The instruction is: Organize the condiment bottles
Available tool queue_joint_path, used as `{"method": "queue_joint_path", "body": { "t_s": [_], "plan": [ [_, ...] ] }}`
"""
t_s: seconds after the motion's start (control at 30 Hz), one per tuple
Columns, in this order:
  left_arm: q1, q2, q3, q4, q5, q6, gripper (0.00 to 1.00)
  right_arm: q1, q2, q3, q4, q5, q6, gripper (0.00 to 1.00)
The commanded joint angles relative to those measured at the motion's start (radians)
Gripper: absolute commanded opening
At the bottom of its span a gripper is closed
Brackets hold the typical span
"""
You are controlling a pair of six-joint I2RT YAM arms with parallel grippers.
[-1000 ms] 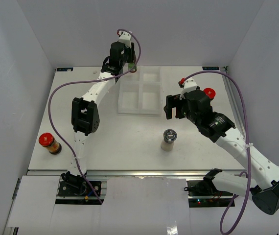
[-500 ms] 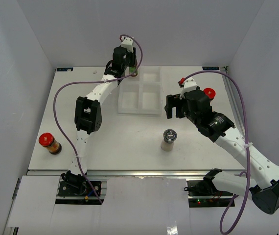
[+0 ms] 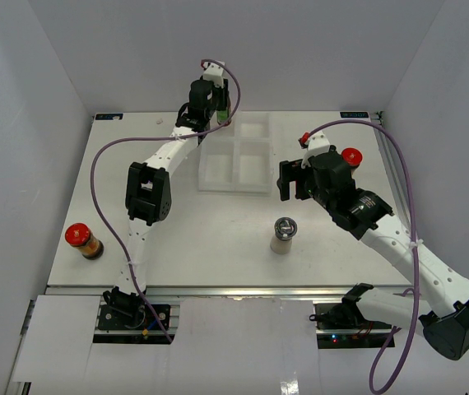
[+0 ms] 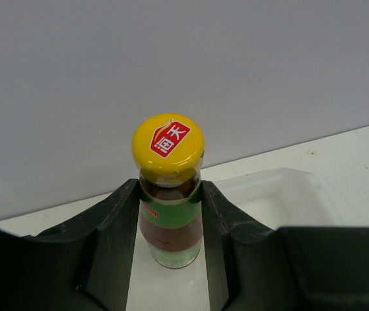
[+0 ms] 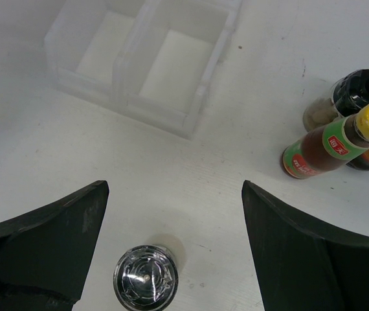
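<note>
The left gripper (image 4: 170, 194) clamps a sauce bottle (image 4: 170, 223) upright at the tray's (image 3: 216, 183) 11 o'clock corner; I cannot tell whether it sits inside a compartment. The right gripper (image 5: 173, 194) hangs wide open over the grey shaker (image 5: 145, 278). At the shaker's 2 o'clock stand a second sauce bottle (image 5: 327, 148) and a black shaker (image 5: 353, 97).

A slim sauce bottle (image 4: 169, 217) stands upright in the middle of the view. Its yellow cap (image 4: 168, 145) carries a red label with white characters. The glass shows dark sauce, with a green band at the neck and green at the base. The left end effector (image 4: 169, 189) closes on it, one black finger (image 4: 115, 238) pressed against each side below the cap. To the right lies a white tray (image 4: 287, 194) on the pale tabletop (image 4: 364, 150). A plain grey wall (image 4: 171, 58) fills the far side.
</note>
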Motion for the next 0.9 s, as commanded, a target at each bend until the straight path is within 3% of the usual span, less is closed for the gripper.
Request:
{"method": "queue_joint_path", "body": {
  "t_s": [0.0,0.57,0.63,0.77,0.87],
  "plan": [
    [-0.006,-0.039,-0.001,0.156,-0.012,0.004,0.0,0.0,-0.011,-0.005,0.044,0.03,-0.012,0.9],
    [-0.006,-0.019,-0.082,0.229,-0.034,0.043,0.01,0.001,-0.017,-0.023,0.055,0.046,-0.021,0.9],
    [-0.006,-0.024,-0.099,0.234,-0.037,0.04,0.12,0.001,-0.02,-0.022,0.055,0.047,-0.021,0.9],
    [-0.009,-0.039,-0.124,0.236,-0.043,0.04,0.56,0.001,-0.025,-0.022,0.055,0.048,-0.021,0.9],
    [-0.011,-0.062,-0.145,0.232,-0.051,0.049,0.65,0.0,-0.023,-0.022,0.055,0.048,-0.021,0.9]
  ]
}}
